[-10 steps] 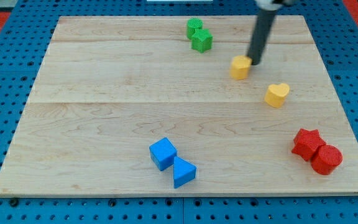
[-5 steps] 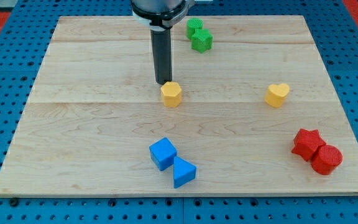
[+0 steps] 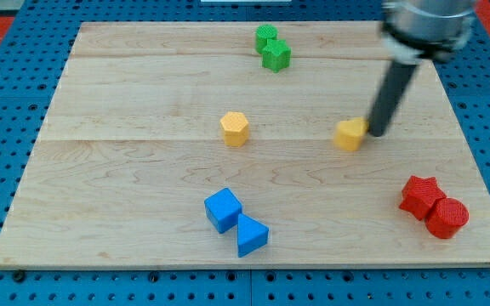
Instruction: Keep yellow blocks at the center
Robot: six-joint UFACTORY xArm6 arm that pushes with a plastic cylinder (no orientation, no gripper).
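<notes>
Yellow blocks, 2 of them, lie near the middle band of the wooden board (image 3: 100, 93). My tip (image 3: 373, 133) touches the right side of the yellow block (image 3: 350, 134) at the view's right of center; this block looks blurred, so its shape and its long axis I cannot tell. The rod rises from the tip toward the view's top right and has no gripper, so it only pushes and holds nothing. The yellow hexagonal block (image 3: 235, 129) sits well apart to the view's left, close to the center. 2 green blocks (image 3: 272, 48) touch each other at the view's top. The blue cube (image 3: 223, 209) and the blue triangular block (image 3: 251, 235) touch at the view's bottom. The red star block (image 3: 420, 195) and the red cylinder (image 3: 447, 218) touch at the view's bottom right.
</notes>
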